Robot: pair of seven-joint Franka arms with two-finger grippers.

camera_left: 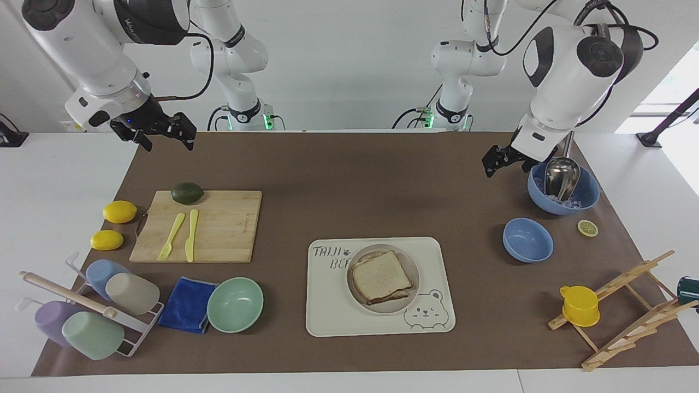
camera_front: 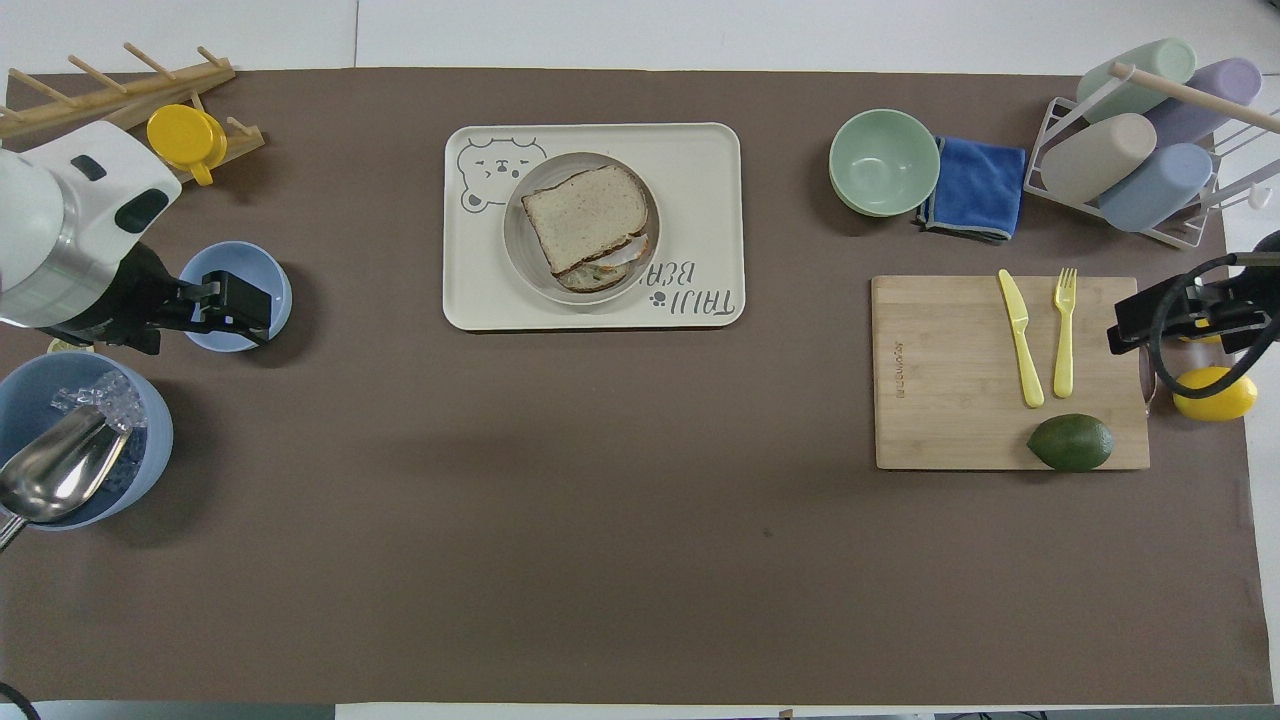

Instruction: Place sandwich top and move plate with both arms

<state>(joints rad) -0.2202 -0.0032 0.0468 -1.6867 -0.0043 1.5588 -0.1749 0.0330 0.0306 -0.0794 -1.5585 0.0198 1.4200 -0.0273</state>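
The sandwich top (camera_left: pixel 382 275) lies on the stacked sandwich on the plate (camera_left: pixel 415 284), which sits on the bear-printed tray (camera_left: pixel 327 305). It also shows in the overhead view (camera_front: pixel 585 212), on the plate (camera_front: pixel 515 250). My left gripper (camera_left: pixel 496 159) is open and empty, raised over the mat beside the large blue bowl, well away from the plate. In the overhead view the left gripper (camera_front: pixel 238 303) covers part of the small blue bowl. My right gripper (camera_left: pixel 164 135) is open and empty, and waits high over the mat's corner at the right arm's end, also seen in the overhead view (camera_front: pixel 1135 325).
A large blue bowl (camera_left: pixel 587 199) with ice and a metal scoop, a small blue bowl (camera_left: pixel 527 240), a lemon slice (camera_left: pixel 587 228), a yellow cup (camera_left: pixel 580 305) and a wooden rack (camera_left: pixel 628 316) are at the left arm's end. A cutting board (camera_left: pixel 218 226) with avocado and cutlery, a mint bowl (camera_left: pixel 235 304), and a cup rack (camera_left: pixel 87 305) are at the right arm's end.
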